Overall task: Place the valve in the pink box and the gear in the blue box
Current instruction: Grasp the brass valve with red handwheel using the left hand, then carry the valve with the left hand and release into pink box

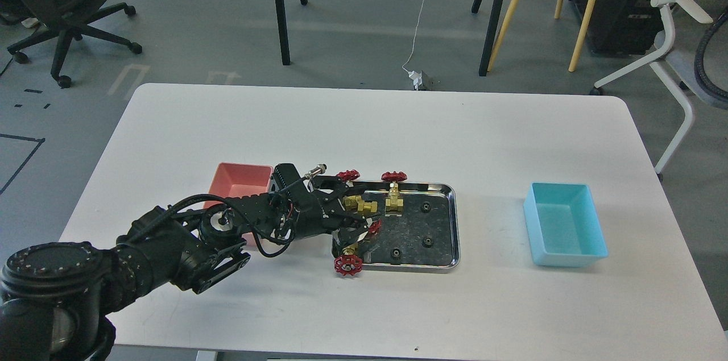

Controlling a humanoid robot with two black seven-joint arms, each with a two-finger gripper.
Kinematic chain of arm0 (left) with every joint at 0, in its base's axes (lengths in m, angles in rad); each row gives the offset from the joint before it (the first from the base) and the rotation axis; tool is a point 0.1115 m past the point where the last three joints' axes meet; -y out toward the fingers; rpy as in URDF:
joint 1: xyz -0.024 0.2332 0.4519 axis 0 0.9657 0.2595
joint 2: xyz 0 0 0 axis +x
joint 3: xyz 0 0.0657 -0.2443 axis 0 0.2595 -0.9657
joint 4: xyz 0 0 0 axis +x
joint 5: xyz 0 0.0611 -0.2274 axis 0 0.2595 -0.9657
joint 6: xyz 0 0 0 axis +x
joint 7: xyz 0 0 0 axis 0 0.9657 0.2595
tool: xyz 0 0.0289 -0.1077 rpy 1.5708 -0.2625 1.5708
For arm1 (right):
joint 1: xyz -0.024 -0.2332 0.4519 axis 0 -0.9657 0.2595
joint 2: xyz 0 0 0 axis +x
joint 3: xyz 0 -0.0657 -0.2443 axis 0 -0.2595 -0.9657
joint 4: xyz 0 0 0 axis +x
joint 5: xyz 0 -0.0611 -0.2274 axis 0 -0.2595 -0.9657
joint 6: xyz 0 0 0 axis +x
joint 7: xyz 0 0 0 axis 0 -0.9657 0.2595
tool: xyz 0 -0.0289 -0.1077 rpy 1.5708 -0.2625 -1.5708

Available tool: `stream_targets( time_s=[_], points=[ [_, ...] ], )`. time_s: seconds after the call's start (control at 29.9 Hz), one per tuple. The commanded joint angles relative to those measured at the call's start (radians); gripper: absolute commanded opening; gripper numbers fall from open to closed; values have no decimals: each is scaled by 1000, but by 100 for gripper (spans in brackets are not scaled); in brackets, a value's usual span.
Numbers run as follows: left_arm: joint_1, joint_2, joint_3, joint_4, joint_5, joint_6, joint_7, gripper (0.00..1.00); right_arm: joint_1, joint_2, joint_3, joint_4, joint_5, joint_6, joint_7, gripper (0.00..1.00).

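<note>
Mostly brass valve [362, 206], red handwheel.

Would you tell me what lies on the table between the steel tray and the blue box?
Nothing: in the head view, only bare white table shows between the steel tray and the blue box.

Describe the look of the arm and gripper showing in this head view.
The left arm is matte black, built of thick ribbed cylindrical segments with loose black cables looping along it. A silver metal connector sticks up near the wrist. The left gripper has black angular fingers.
</note>
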Motion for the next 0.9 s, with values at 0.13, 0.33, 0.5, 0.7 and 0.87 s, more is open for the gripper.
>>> stream_targets(
  time_s=[0.13, 0.33, 0.5, 0.7, 0.87],
  points=[
    [3, 0, 0, -2, 2, 0, 0, 17, 1, -1, -1, -2, -2, -1, -1, 99],
    [-5, 3, -2, -20, 1, -2, 0, 8, -3, -1, -1, -6, -2, -1, 1, 99],
    [-13, 92, -20, -144, -19, -9, 0, 9, -6, 11, -3, -55, -2, 5, 1, 99],
    [-17, 319, -31, -373, -151, -38, 0, 10, -2, 18, -3, -63, -2, 3, 1, 99],
    [-16, 517, -106, -492, -177, -89, 0, 11, 1, 18, -3, -64, -2, 2, 1, 99]
  ],
)
